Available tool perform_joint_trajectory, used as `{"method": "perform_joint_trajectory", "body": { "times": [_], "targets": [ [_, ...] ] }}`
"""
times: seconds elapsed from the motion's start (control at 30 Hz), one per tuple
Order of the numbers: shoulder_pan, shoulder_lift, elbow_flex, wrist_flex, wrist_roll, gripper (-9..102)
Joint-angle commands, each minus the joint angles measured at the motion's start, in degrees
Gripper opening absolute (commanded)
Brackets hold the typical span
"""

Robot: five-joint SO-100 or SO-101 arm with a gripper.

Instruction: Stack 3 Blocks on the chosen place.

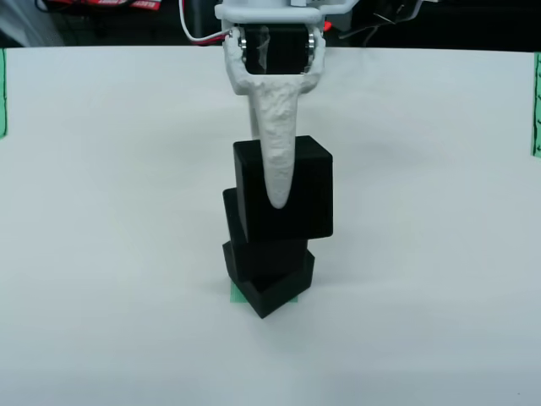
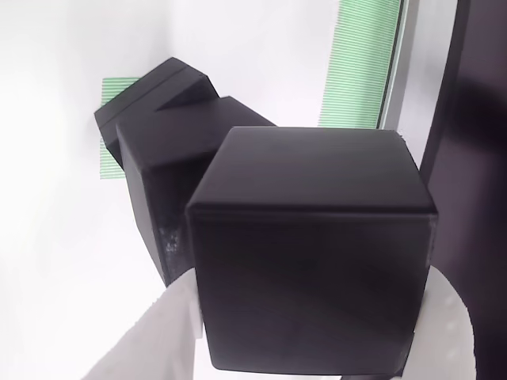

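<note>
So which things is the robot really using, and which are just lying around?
Part of the job:
- top block, held in the hand
- middle block
- bottom block
- green striped square under the stack

Just lying about:
- long green strips at the table's edges
- red and white wires behind the arm

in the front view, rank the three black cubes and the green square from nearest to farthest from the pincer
1. Top cube, at the pincer, its white finger lying across the front face.
2. Middle cube, just below, offset left.
3. Bottom cube, lowest in the stack.
4. Green square, flat on the table under it.
</note>
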Motion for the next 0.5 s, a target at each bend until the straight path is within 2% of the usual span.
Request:
{"method": "perform_joint_trajectory", "body": {
  "times": [0.0, 0.47],
  "targets": [
    [-0.35, 4.39, 2.02, 0.18, -0.44, 27],
    [-0.53, 10.46, 6.15, 0.18, -0.44, 27]
  ]
}}
